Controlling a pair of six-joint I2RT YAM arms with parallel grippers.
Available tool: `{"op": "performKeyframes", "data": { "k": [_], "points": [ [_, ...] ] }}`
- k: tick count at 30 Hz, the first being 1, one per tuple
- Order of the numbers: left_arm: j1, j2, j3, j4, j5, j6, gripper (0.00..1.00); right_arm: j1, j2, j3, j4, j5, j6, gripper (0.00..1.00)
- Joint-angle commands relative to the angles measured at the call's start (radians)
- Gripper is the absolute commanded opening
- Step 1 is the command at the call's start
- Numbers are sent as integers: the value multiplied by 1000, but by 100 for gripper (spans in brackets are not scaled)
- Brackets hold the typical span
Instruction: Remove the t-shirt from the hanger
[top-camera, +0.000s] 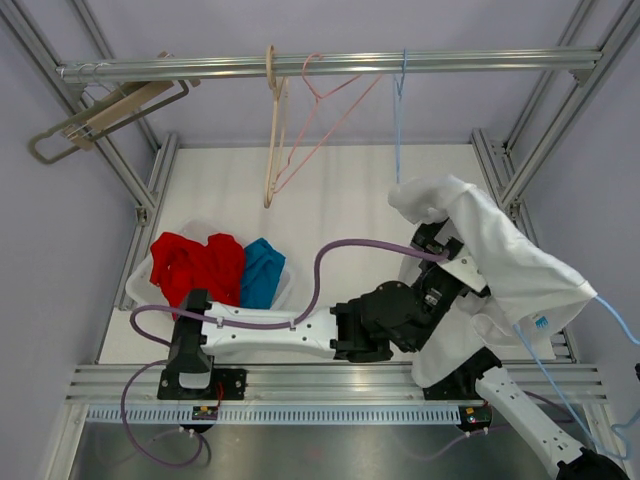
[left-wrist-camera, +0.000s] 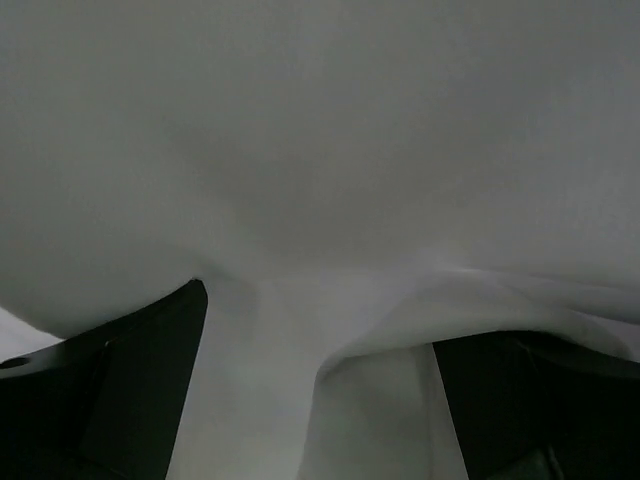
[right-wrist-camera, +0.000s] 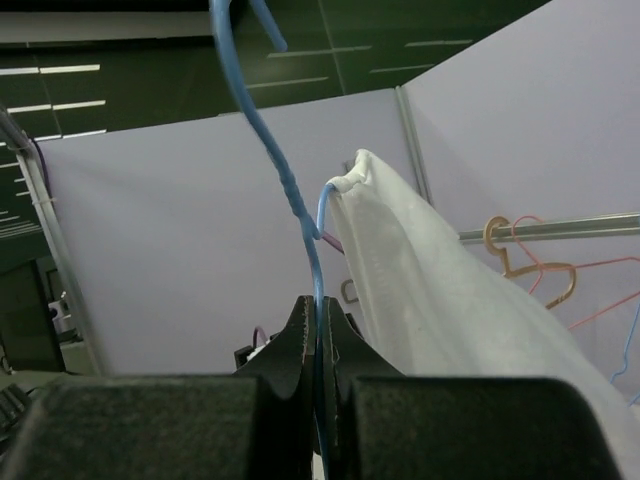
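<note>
White t-shirt (top-camera: 510, 262) over left end effector (left-wrist-camera: 318, 320)

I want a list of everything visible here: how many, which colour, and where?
shirt: one, white, right side, on the held hanger
held hanger: one, blue, in the right tool
wood hanger: one, brown, rail's left end
cream hanger: one, cream, on rail
pink hanger: one, pink, on rail
blue hanger: one, blue, on rail
rail: one, silver, across the back
clothes: two, red and blue, in bin
bin: one, pale, left
left tool: one, black, open, at the shirt
right tool: one, black, shut on held hanger
</note>
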Motion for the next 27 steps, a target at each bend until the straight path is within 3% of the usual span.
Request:
{"op": "performKeyframes", "data": {
  "k": [1, 2, 3, 4, 5, 7, 10, 14, 15, 19, 20, 22, 27],
  "points": [
    [8, 27, 67, 156, -16, 110, 80, 6, 9, 4, -27, -109, 38, 0],
    [5, 16, 59, 170, -23, 116, 61, 6, 1, 4, -33, -106, 30, 0],
    [-3, -19, 20, 202, -34, 139, 19, 11, -2, 6, -50, -102, 26, 0],
    [-26, -39, -6, 239, -48, 173, 6, 16, -7, 4, -58, -98, 24, 0],
    [-43, -62, -34, 323, -83, 263, 0, 19, -19, 0, -61, -83, 15, 0],
    [-112, -132, -135, 427, -114, 384, 0, 34, -30, -10, -83, -55, 3, 0],
    [-204, -233, -261, 649, -192, 712, 0, 45, -51, -48, -122, -21, -14, 0],
    [-258, -409, -393, 681, -344, 857, 0, 45, -94, -132, -168, 28, -28, 0],
    [-262, -457, -418, 619, -370, 824, 0, 45, -105, -170, -182, 49, -31, 0],
    [-261, -717, -442, -66, -441, 325, 0, 45, -146, -293, -213, 141, -37, 0],
    [-253, -763, -406, -337, -451, 123, 0, 45, -161, -321, -221, 152, -40, 0],
    [-250, -882, -398, -452, -468, 57, 0, 45, -174, -403, -236, 183, -43, 0],
    [-250, -1011, -352, -482, -580, 108, 0, 45, -192, -490, -247, 210, -79, 0]
  ]
}}
